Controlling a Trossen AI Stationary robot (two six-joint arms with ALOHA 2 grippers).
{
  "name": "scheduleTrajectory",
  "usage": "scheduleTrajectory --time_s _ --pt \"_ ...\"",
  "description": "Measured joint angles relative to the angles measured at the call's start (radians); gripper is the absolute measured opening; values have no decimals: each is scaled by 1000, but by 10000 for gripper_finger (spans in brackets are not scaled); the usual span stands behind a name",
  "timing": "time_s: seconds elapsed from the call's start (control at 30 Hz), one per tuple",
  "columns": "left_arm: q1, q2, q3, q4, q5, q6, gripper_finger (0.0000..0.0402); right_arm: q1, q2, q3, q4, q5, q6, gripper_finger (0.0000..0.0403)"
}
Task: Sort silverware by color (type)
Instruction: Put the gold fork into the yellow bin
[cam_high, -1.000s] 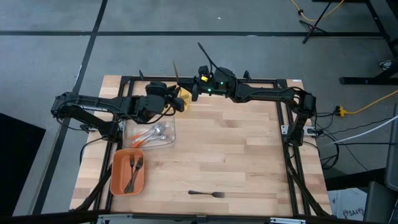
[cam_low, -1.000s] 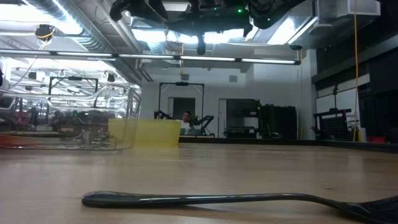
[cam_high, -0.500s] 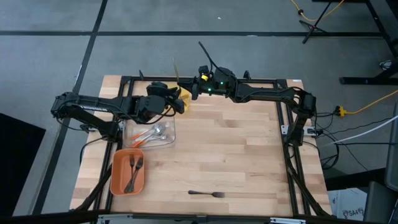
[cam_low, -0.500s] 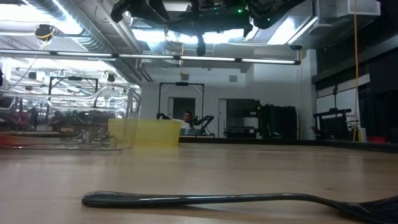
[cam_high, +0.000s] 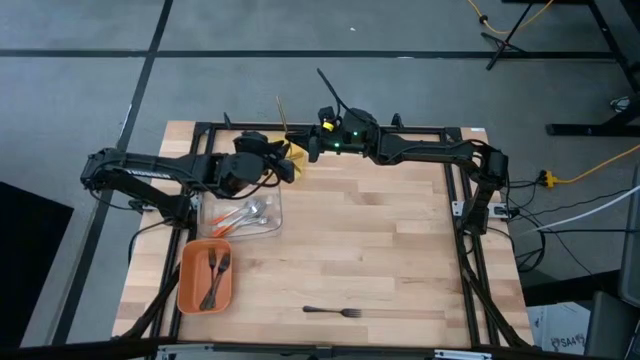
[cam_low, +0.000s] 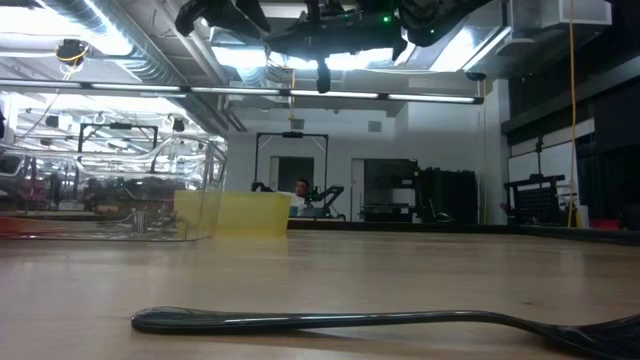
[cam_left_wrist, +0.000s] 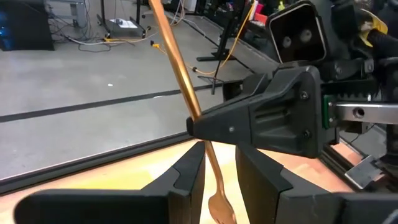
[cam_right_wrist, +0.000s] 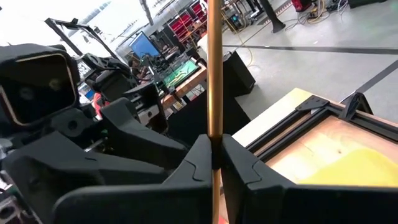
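A shiny gold-coloured metal utensil (cam_right_wrist: 215, 68) is up in the air over the yellow tray (cam_high: 298, 153) at the table's far edge, with my right gripper (cam_right_wrist: 214, 144) shut on it. My left gripper (cam_left_wrist: 217, 167) is open; its fingers stand on either side of the utensil's broad lower end (cam_left_wrist: 220, 205) without touching it. Silver utensils with orange handles (cam_high: 240, 214) lie in the clear tray (cam_high: 272, 226). Two dark forks (cam_high: 215, 272) lie in the orange tray (cam_high: 188, 285). One dark fork (cam_high: 332, 312) lies flat on the table near its front edge. My right gripper pinches the gold-coloured utensil's handle (cam_left_wrist: 194, 111) between its two fingertips, about midway along its length. The fingers come level from the table's right side and lie across it. The utensil is lifted clear and slants, handle end up toward the far edge, broad end down.
The three trays stand in a row along the table's left side. The lone dark fork (cam_low: 350, 322) lies close in front of the low view. Bare wood (cam_high: 380, 240) fills the middle and right of the table.
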Motion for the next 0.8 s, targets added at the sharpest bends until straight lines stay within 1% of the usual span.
scheduleTrajectory --time_s 0.2,0.33,0.5,0.6,0.8 --pt "0 -1 0 -6 35 -4 82 0 0 0 2 0 4 1" --pt "0 -1 0 -6 39 -24 82 0 0 0 10 0 34 1" --pt "0 -1 0 -41 66 -31 82 0 0 0 52 0 36 1" --pt "0 -1 0 -57 62 -53 82 1 0 0 72 0 60 1" --pt "0 -1 0 -55 59 -50 82 1 0 0 78 -3 64 1"
